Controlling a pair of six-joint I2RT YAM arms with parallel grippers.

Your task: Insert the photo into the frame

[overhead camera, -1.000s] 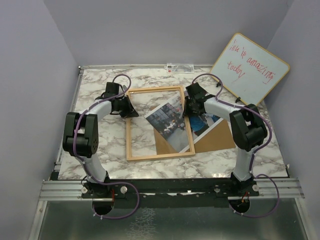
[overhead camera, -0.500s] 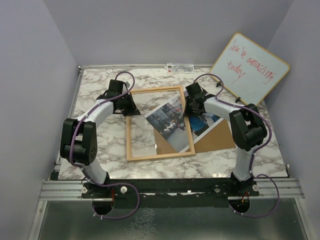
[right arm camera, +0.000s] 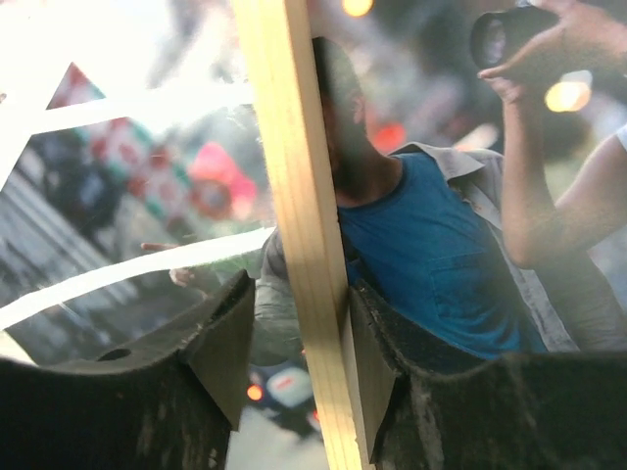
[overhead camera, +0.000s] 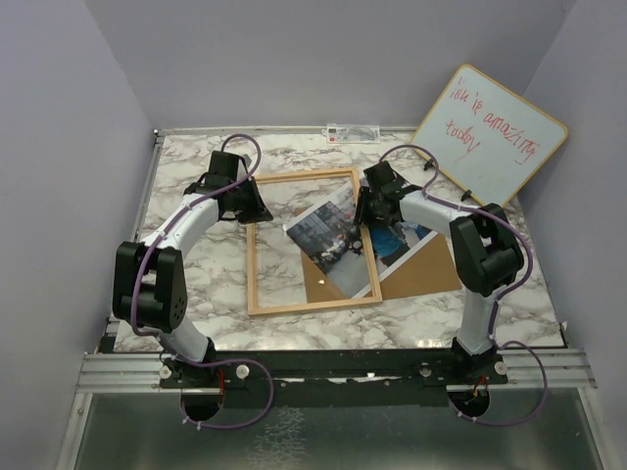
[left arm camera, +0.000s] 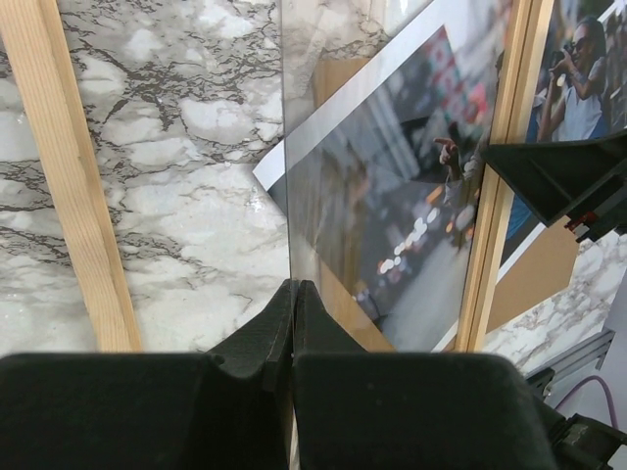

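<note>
**Two grippers on the frame and pane, photo not yet squared**

Nearest, at the lower left of the top view, the left arm has swung its elbow down and outward over the last second. That stretches its forearm toward the far rail. At the lower right the brown backing board lies flat on the marble table, unmoved.

The photo rests on that board at a slant, mid-view, passing under the right rail of the frame. One half shows through the pane and the other sticks out to the right. It has not visibly shifted.

Further back, the right gripper straddles that right rail with its jaws partly apart. One finger is close against the wood and there is a gap on the other side, so it looks to be guiding, not clamping.

Farthest, at the frame's upper left corner, the left gripper has its fingers pressed fully together. The thin edge of the pane shows between them, and it appears to pinch that edge.

Only the reach has changed, not the layout. By my reading, the photo must yet be turned and slid wholly inside the rails.
</note>
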